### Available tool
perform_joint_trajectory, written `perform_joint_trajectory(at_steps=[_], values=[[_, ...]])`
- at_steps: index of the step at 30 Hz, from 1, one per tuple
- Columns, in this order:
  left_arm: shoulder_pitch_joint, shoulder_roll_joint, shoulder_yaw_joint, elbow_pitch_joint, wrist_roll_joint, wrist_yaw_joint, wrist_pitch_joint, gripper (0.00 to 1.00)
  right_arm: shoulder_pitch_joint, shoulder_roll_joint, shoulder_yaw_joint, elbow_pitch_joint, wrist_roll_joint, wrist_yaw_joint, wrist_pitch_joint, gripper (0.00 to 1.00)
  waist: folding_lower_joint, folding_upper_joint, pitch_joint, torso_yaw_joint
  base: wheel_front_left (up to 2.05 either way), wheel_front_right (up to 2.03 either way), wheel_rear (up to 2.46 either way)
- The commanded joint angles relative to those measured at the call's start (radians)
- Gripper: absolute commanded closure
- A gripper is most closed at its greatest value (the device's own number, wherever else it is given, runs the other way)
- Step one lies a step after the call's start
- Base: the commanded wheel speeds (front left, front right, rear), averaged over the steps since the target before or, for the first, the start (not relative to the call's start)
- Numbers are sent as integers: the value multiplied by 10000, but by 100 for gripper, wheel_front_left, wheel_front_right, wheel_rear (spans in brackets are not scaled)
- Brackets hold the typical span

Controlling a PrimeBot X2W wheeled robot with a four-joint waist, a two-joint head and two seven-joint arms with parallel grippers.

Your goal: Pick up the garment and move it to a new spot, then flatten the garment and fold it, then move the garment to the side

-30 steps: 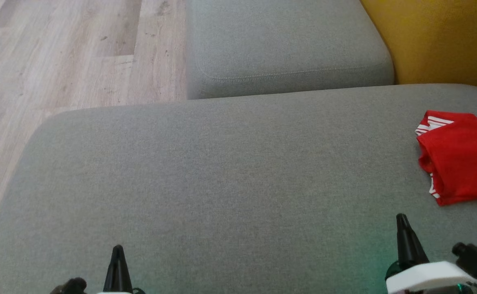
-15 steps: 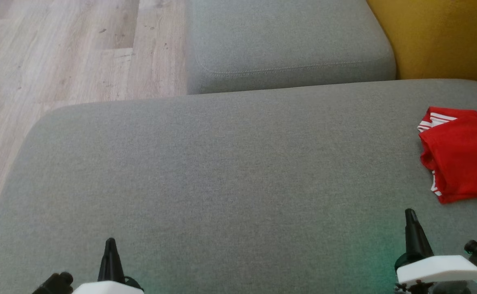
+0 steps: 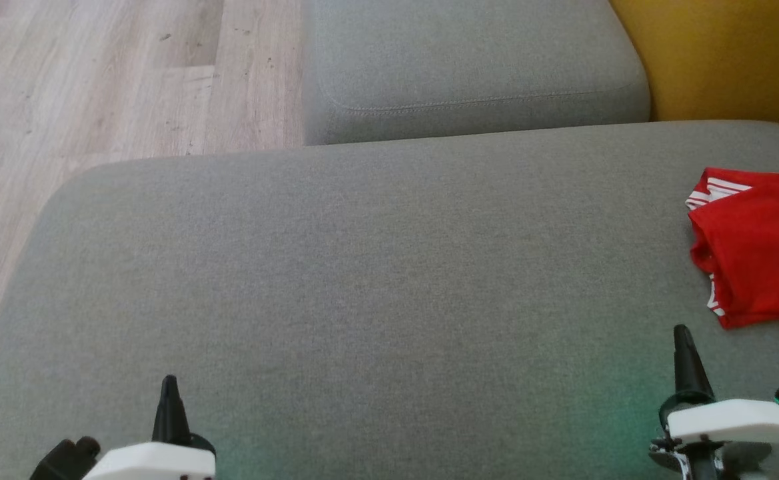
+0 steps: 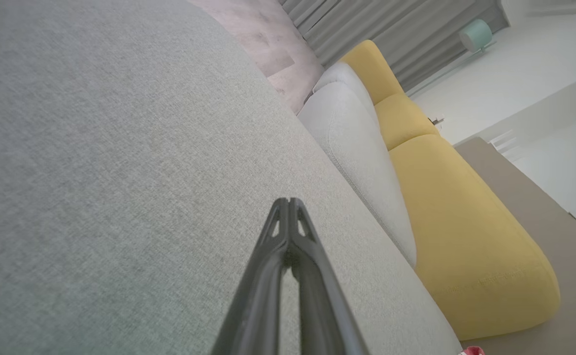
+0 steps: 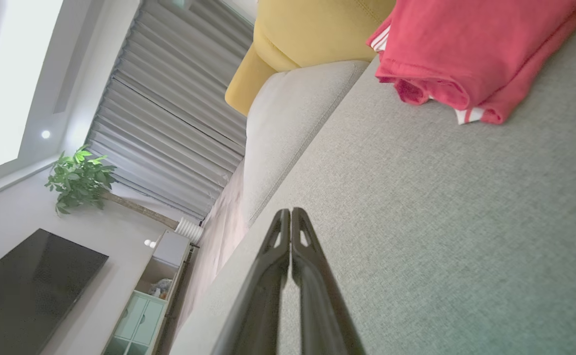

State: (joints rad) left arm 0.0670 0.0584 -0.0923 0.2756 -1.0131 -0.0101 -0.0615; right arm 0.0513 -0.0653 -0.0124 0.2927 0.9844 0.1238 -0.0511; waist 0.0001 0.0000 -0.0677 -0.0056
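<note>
On the grey seat cushion [image 3: 362, 267], far right side: the red garment [image 3: 756, 247] lies doubled over in loose layers, with white stripes showing at its rear corner and along its near left edge. The head view's right border cuts it off, so its full outline cannot be told.

Right claw [image 3: 682, 340]: low at the right of the head view, over bare cushion. In its wrist view the two fingertips meet, so it is closed and holds nothing. The garment sits ahead of it and off to the right, near but apart, with a strip of grey fabric showing between fingertip and hem.

Left claw [image 3: 168, 383]: low at the left, fingers likewise pressed together and empty, well apart from the garment across the width of the cushion.

Handling (judgement): light, soft knit, no stiffness. It will sag and unfold as soon as one layer is lifted alone. The cushion weave is coarse, so dragging would probably bunch the cloth rather than slide it. It is not fragile or slippery.

Where to take hold (judgement): the rolled left edge nearest the right claw, where the layers stack into a rounded lip in the right wrist view. Pinching there should catch several layers together. The claw must open first, then come in low.

Beyond the cushion: a second grey cushion [image 3: 462, 60], yellow upholstery [image 3: 729, 60], wooden floor [image 3: 96, 80].
</note>
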Motion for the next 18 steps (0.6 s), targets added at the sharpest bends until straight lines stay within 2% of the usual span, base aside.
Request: perform_joint_trajectory(at_steps=[1,18], values=[[-592,115,384,-322,-362,-112,91,100,-597,5,16,-395,389,42,111,100,0,0,28,3,0,0,0],[-956,113,838,-320,-2230,-464,555,100,-915,34,-293,-424,2288,51,586,100,0,0,247,20,0,0,0]])
